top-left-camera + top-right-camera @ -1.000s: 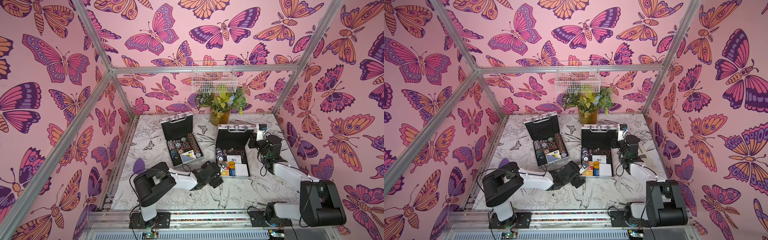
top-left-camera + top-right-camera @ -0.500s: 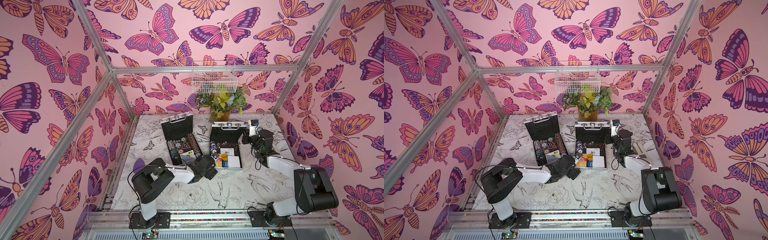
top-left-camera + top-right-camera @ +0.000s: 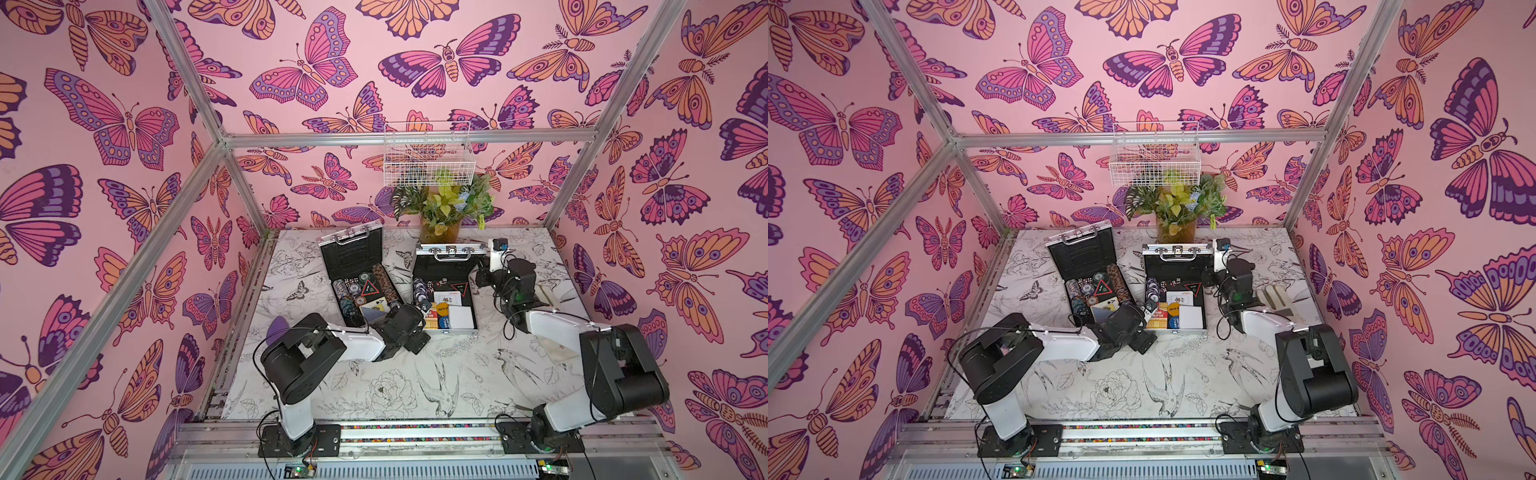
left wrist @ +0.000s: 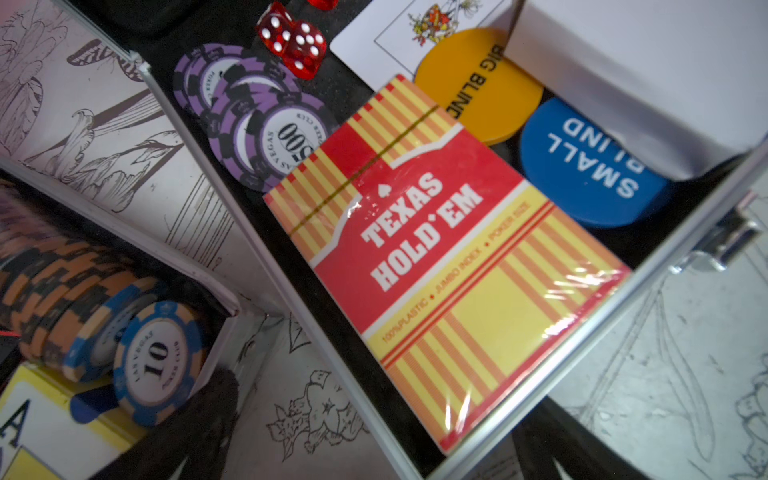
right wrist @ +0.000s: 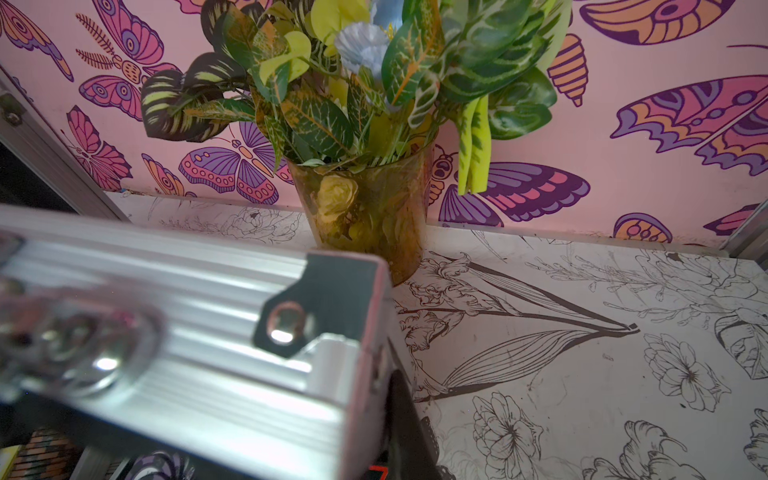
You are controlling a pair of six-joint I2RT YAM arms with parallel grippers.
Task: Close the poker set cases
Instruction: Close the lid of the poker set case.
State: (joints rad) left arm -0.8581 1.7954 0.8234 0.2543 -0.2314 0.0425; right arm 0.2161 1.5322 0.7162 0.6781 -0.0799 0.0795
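In the middle of both top views, two silver poker cases side by side on the table point(image 3: 415, 374), both open with lids up: left case point(image 3: 353, 259) turned a bit, right case point(image 3: 451, 268) straight. Left gripper point(image 3: 419, 308) spread wide, low by the near corners of the two cases, close to the red card box point(image 4: 436, 257) in the right case. Right gripper point(image 3: 482, 277) pressed together on the right edge of the right case's raised lid, holding it. Behind that lid, a vase of leaves point(image 5: 365, 208).
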